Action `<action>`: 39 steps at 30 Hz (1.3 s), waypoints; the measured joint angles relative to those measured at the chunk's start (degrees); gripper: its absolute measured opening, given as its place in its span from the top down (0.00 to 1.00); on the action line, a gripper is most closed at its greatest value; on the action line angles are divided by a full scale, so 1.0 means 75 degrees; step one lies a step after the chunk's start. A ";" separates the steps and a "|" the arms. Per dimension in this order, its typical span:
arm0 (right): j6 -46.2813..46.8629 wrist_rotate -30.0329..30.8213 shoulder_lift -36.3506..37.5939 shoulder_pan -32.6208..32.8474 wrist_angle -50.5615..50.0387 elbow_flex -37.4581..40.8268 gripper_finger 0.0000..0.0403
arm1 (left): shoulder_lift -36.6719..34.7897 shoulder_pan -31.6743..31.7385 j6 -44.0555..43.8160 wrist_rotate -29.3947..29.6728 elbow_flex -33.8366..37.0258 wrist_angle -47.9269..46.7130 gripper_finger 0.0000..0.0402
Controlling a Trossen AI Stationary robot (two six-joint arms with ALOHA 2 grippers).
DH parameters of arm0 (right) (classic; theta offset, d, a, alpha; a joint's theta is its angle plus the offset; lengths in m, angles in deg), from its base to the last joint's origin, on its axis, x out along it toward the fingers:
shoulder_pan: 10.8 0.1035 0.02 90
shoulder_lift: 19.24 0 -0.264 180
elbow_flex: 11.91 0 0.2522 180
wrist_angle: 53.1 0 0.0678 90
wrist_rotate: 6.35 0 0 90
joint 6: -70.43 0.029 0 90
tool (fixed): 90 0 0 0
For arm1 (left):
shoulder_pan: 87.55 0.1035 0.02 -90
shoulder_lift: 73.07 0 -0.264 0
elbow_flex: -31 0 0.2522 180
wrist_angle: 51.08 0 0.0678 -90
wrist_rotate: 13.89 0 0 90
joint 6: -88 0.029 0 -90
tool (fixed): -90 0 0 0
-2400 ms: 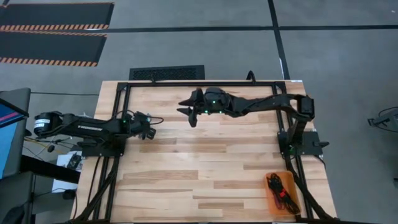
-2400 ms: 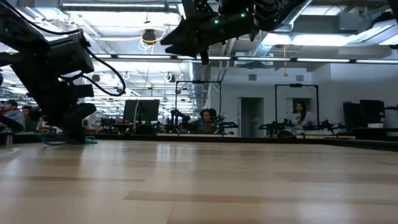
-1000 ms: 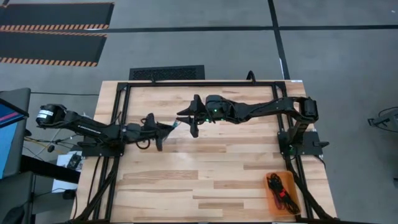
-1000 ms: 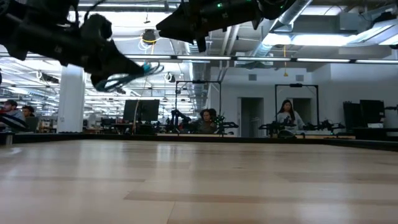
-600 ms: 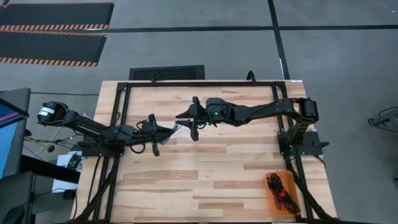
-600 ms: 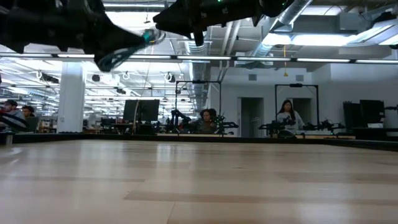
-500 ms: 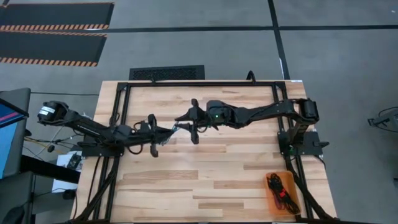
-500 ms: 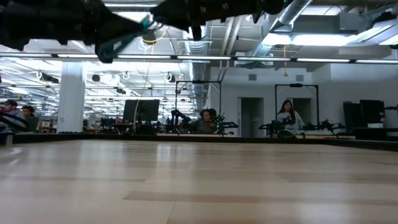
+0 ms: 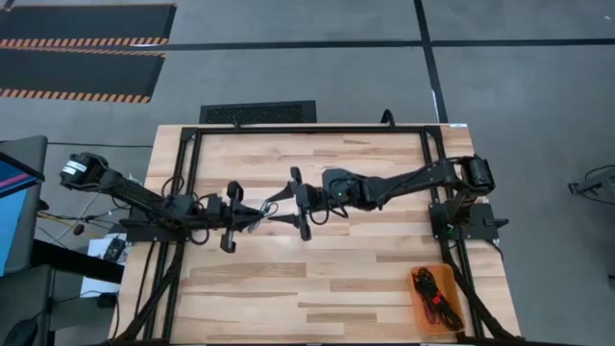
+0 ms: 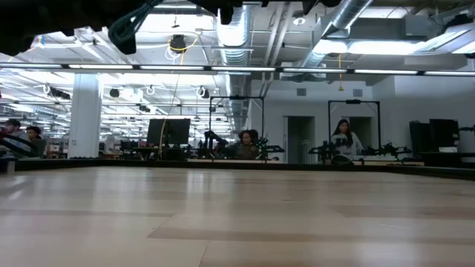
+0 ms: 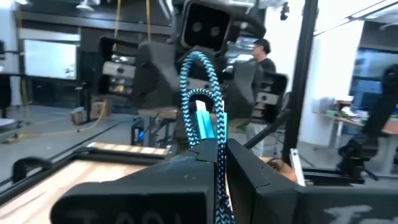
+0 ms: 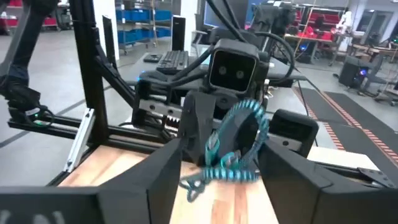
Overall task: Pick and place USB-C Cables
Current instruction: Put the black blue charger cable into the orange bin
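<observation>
Teal braided cable (image 11: 202, 93) is clamped between the left gripper's (image 9: 252, 216) closed jaws, its loop standing out past the tips, well above the surface (image 9: 317, 279). The right gripper (image 9: 286, 204) faces it, jaws spread wide, loop (image 12: 239, 146) lying between them, not yet gripped. Handover looks imminent.

Bright open workshop (image 10: 297, 141) beyond the wooden table (image 10: 237, 215).
</observation>
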 joint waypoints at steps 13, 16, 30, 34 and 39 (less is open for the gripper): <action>-0.0259 0.0154 -0.0003 0.0139 0.0383 0.0004 0.40 | 0.0000 -0.0223 0.0440 -0.0080 0.0000 0.0258 1.00; -0.0213 0.0151 -0.0003 0.0144 0.0366 0.0006 0.40 | -0.0001 -0.0223 0.0551 -0.0140 0.0000 0.0402 1.00; 0.0004 0.0175 -0.0003 0.0123 0.0364 0.0006 0.60 | 0.0032 -0.0223 0.0592 0.0152 -0.0003 0.0174 1.00; 0.0006 0.0189 -0.0003 0.0110 0.0366 0.0006 0.80 | 0.0032 -0.0223 0.0592 0.0147 -0.0002 0.0173 1.00; 0.0003 0.0186 -0.0003 0.0103 0.0374 0.0006 0.97 | 0.0035 -0.0223 0.0586 0.0126 0.0000 0.0228 1.00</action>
